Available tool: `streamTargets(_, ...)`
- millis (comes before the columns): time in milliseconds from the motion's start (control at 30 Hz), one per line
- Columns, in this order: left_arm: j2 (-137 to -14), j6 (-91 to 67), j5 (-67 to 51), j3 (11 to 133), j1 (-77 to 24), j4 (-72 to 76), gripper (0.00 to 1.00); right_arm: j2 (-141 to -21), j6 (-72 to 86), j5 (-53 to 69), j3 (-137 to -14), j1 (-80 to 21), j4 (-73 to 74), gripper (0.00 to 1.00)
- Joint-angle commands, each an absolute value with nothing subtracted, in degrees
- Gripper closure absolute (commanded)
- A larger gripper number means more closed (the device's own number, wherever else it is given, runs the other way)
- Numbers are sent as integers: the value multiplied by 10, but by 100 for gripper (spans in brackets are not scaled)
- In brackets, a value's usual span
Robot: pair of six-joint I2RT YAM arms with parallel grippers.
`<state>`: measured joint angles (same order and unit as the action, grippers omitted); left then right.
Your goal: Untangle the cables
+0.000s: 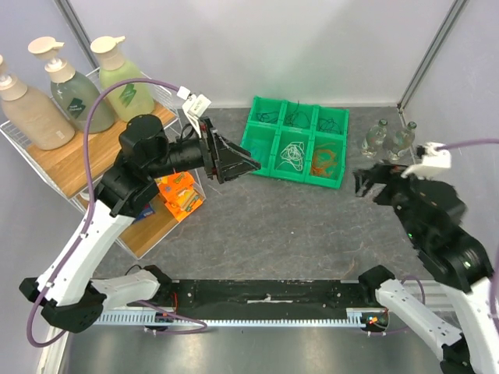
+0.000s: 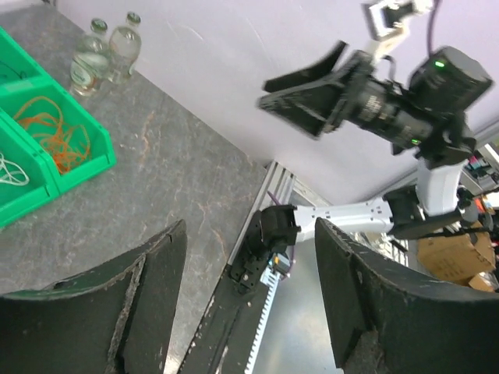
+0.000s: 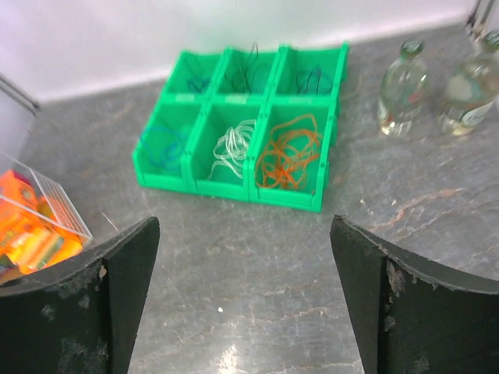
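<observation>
In one six-bin green tray (image 3: 282, 200), cables (image 3: 287, 160), two glass bottles (image 3: 401, 89) beside.

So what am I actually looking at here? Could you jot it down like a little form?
setting: grey table with two robot arms
left gripper: open, empty, held above the table
right gripper: open, empty, held above the table
green tray: six compartments, cables inside
near row: blue cable, white cable, orange cable, one per compartment
far row: dark cables, colours unclear
beside tray: two glass bottles
left side: shelf with three pump bottles
</observation>
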<state>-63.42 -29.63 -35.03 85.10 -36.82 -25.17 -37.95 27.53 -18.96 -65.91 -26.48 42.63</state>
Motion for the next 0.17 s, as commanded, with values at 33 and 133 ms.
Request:
streamTargets(33,-627,-312,-292,898,-370,-191,27,-390,324,-283,-776,-265,511,2)
streamTargets(133,-630,-315,-267,921,-369,-179,27,-410,330,-302,-832,-265,531,2)
